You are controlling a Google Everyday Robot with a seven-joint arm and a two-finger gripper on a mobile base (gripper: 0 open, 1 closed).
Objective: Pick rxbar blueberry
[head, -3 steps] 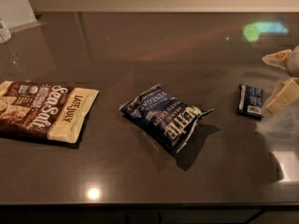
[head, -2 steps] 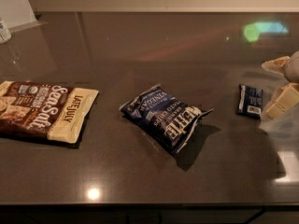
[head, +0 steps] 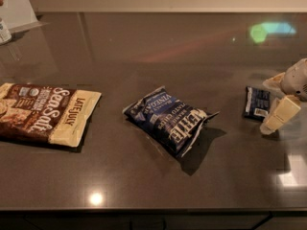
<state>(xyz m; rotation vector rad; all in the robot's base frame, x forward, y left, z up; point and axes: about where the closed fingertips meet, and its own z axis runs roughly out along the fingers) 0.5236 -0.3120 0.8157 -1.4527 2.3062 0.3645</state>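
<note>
Gripper (head: 274, 98) at view's 3 o'clock, fingers spread wide, empty. Rxbar (head: 256, 102) flat, just beside at its 9 o'clock.

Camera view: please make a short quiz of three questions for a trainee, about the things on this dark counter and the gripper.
1. True or false: the rxbar blueberry lies to the left of the blue chip bag.
2. The gripper is at the right edge of the view, open. Which thing is nearest to it? A. the brown Sea Salt bag B. the blue chip bag C. the rxbar blueberry
3. Fill in: not counting the bar, the number of snack bags on the counter is ___.
Key: 1. false; 2. C; 3. two.
</note>
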